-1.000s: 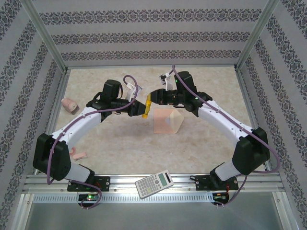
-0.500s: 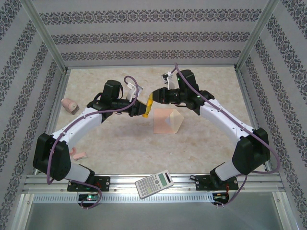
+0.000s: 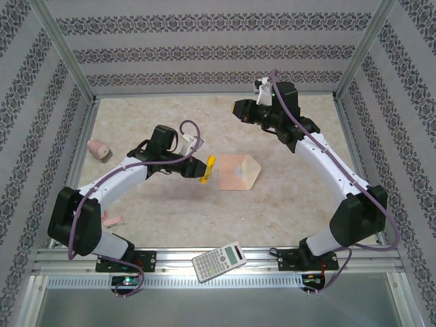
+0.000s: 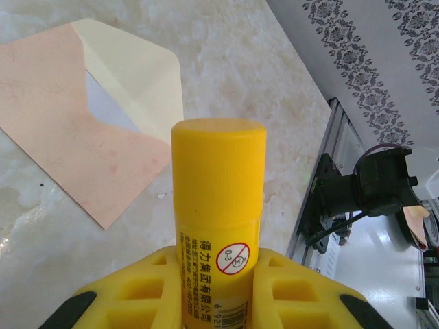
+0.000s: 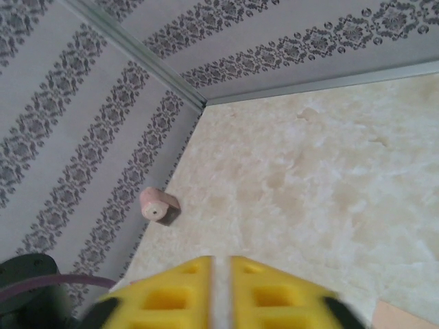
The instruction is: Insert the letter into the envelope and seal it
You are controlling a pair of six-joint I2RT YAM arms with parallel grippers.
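The peach envelope (image 3: 234, 174) (image 4: 55, 116) lies flat mid-table with its triangular flap (image 4: 140, 68) folded open to the right. A white patch of the letter (image 4: 106, 108) shows inside the mouth. My left gripper (image 3: 203, 169) (image 4: 218, 259) hovers just left of the envelope, shut on a capped yellow glue stick (image 3: 208, 167) (image 4: 218, 192). The right gripper (image 3: 240, 109) (image 5: 221, 266) hangs high at the back, well away from the envelope. Its yellow fingers are almost together, with a thin slit and nothing between them.
A pink roll (image 3: 100, 150) (image 5: 156, 205) sits by the left wall. A small pink piece (image 3: 111, 220) lies near the left arm's base. A calculator (image 3: 219, 260) rests on the front rail. Patterned walls and metal posts close in the table.
The right gripper has pulled away from the glue stick's tip, rising up and back to the right. The left gripper, still holding the stick, has dropped slightly toward the table.
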